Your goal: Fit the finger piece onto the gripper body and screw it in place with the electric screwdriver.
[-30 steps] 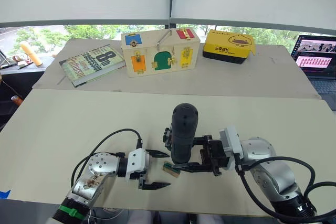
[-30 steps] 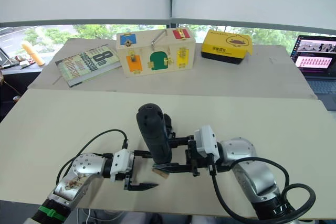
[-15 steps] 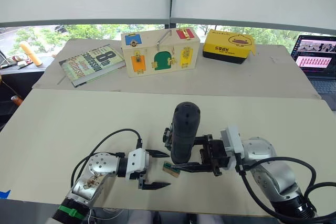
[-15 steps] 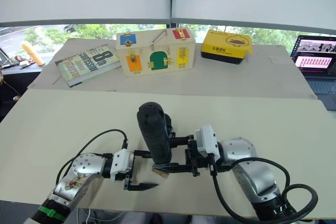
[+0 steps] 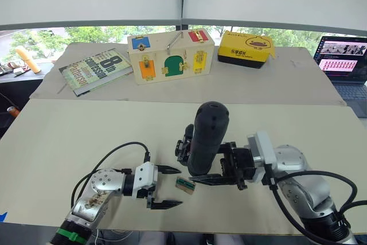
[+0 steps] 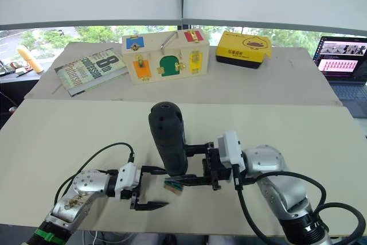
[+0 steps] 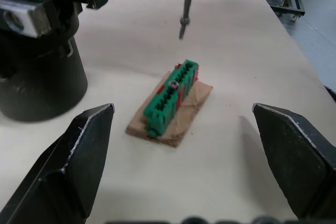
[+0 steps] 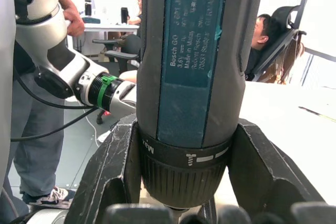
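Note:
My right gripper (image 5: pixel 198 166) is shut on the electric screwdriver (image 5: pixel 206 139), a thick black cylinder held upright over the table. Its thin bit (image 7: pixel 185 3) hangs just above the tabletop. The gripper body (image 5: pixel 184 144), a black blocky part, stands just to the right of the screwdriver and also looms close in the left wrist view (image 7: pixel 39 51). My left gripper (image 5: pixel 181 186) rests open on the table, its fingers (image 7: pixel 84 150) spread toward a flat tan-and-green block (image 7: pixel 170 100) with a screw on top. The finger piece is out of view.
A wooden latch box (image 5: pixel 171 55), a book (image 5: pixel 94 68) and a yellow box (image 5: pixel 248 49) lie on the far table, with a laptop (image 5: pixel 341 64) at far right. The beige work table (image 5: pixel 86 136) is bare to the left. People sit and stand beyond the table (image 8: pixel 262 30).
The right gripper has raised the screwdriver slightly, and its top leans a little more to the right. The left gripper and the block stay put. The camera has shifted a little.

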### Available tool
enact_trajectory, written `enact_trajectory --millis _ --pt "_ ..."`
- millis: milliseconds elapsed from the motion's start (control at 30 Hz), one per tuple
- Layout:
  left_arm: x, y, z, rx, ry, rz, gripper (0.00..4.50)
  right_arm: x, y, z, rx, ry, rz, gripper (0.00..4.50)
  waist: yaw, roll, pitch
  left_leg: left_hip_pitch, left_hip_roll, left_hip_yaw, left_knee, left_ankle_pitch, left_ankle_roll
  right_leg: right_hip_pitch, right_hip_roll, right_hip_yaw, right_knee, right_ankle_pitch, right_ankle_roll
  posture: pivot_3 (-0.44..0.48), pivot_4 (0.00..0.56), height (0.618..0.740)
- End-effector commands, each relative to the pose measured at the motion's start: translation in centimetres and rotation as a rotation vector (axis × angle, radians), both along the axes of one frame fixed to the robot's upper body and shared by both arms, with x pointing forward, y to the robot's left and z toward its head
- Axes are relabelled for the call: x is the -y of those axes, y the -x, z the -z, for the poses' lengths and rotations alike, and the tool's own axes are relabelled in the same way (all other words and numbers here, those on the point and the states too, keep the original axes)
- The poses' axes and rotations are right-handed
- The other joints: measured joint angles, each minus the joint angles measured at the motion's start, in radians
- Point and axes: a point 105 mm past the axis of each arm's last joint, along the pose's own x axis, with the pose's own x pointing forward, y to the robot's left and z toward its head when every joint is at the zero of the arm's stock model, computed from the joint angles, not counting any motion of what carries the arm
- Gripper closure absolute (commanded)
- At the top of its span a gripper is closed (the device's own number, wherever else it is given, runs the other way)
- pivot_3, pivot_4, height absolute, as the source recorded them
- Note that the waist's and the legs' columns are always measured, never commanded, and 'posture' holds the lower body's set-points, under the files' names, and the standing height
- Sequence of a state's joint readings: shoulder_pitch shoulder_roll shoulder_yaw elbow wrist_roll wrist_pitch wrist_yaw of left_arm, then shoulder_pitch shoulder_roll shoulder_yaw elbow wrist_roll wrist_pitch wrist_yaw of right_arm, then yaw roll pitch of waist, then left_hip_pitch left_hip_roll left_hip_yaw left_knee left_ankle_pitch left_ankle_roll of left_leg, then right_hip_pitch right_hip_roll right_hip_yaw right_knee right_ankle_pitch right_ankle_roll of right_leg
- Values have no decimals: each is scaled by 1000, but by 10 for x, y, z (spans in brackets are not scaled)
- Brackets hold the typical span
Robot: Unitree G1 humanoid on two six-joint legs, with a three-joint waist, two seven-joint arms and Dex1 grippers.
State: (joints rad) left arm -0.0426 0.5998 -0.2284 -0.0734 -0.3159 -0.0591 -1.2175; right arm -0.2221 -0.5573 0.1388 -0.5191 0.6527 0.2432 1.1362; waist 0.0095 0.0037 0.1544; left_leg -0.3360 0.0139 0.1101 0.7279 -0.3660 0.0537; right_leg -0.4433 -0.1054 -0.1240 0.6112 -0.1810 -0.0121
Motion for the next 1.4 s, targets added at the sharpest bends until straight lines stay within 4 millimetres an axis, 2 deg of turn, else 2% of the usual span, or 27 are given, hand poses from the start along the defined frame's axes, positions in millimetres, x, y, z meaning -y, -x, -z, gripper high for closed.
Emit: enact_trajectory --millis 33,367,533,833,1167,1400 --pt "-6 -2 -29 32 86 -14 0 3 9 -28 82 -55 -21 2596 0 -1 1 0 0 0 0 0 0 0 0 0 0 0 0 0 150 740" --pt "-21 -5 -76 57 143 -23 0 17 8 -58 96 -66 27 2596 1 -2 2 0 -1 0 0 0 0 0 4 0 -1 0 0 0 150 740" --pt "-26 -11 -88 61 157 -51 0 29 -2 -69 110 -71 95 2596 2 -2 2 0 -1 0 0 0 -1 1 7 1 -1 0 0 0 150 740" --pt "-26 -22 -99 43 211 -81 0 36 -26 -81 100 -138 170 2596 0 -2 2 0 -1 2 0 1 -1 1 9 2 -1 0 0 0 150 740" --pt "-34 -29 -96 53 167 -81 0 17 -40 -88 58 -190 122 2596 -6 -1 2 0 0 2 0 1 -3 1 11 2 0 0 0 0 150 740" --pt "-37 -33 -83 85 118 -80 0 3 -43 -87 41 -212 90 2596 -9 -1 3 0 -1 3 0 1 -3 1 12 1 0 0 0 0 150 740"
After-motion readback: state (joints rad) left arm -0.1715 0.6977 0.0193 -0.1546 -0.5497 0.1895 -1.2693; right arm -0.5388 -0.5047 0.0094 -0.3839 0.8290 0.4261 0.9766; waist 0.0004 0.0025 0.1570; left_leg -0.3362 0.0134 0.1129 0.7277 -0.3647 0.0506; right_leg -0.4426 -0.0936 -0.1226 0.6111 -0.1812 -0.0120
